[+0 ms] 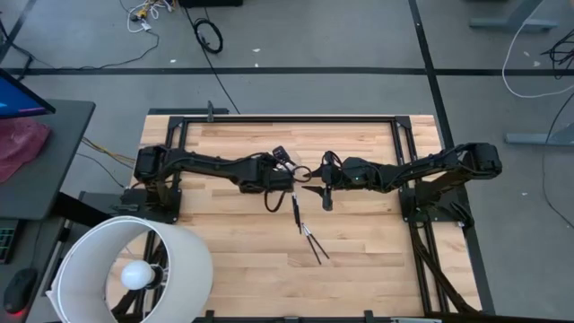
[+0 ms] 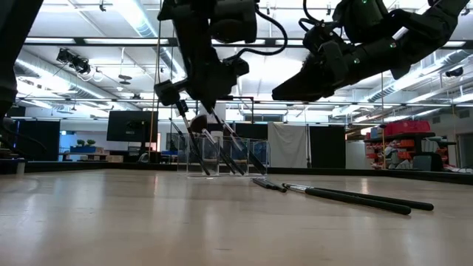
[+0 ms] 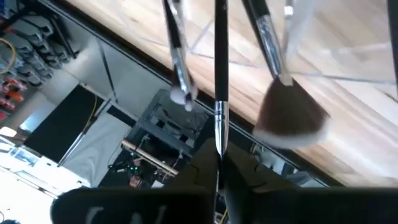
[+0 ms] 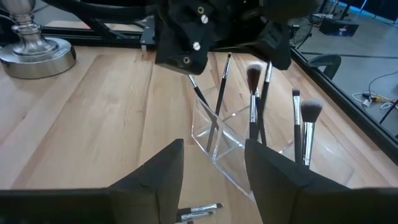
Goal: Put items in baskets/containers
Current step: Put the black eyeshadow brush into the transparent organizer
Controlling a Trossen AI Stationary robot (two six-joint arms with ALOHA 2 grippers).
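While the left gripper (image 4: 186, 43) pinches a slim brush (image 3: 220, 74) over the clear cup (image 4: 230, 140) mid-worktop, the step is dropping it in. Next it should release cleanly. The right gripper (image 4: 214, 165) waits beside, partly open and empty.

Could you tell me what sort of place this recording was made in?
Probably a robotics lab or workshop: a wooden table on bare concrete, loose cables on the floor, and an open hall with ceiling strip lights and monitors behind.
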